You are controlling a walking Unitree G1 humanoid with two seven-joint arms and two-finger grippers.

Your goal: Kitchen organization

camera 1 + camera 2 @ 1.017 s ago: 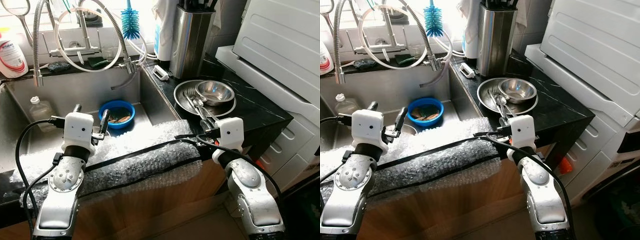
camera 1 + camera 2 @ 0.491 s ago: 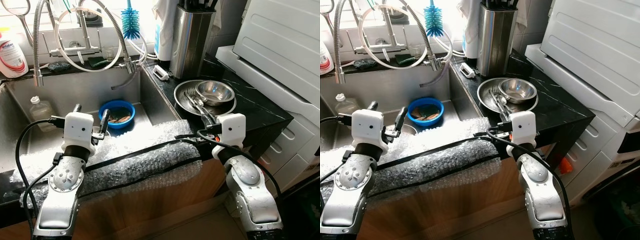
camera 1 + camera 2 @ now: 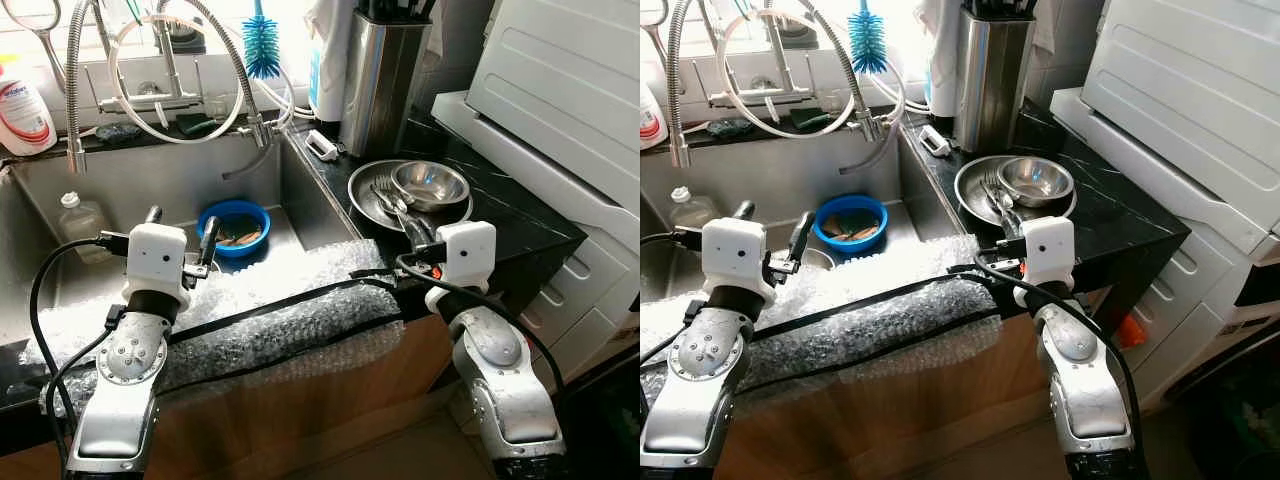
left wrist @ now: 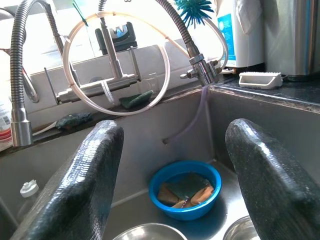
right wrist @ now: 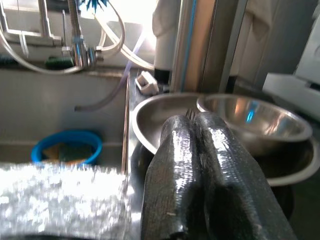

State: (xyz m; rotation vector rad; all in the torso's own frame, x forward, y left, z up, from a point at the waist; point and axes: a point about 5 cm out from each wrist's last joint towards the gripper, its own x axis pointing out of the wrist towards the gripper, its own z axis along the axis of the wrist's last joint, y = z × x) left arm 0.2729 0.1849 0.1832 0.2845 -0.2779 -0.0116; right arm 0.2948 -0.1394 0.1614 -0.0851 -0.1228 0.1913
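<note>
You're barely started imo: your right gripper [image 3: 415, 232] is pinched shut and empty near the forks [image 3: 388, 198] in the steel dish [image 3: 372, 205] on the counter, left gripper [image 3: 182, 245] spread wide over the sink [image 3: 190, 185], nothing sorted yet.

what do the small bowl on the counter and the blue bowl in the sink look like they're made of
Small bowl: likely stainless steel, polished, since it is silver and mirrors highlights. Blue bowl: probably plastic, given its uniform saturated colour and soft sheen, though glazed ceramic can't be ruled out.
</note>
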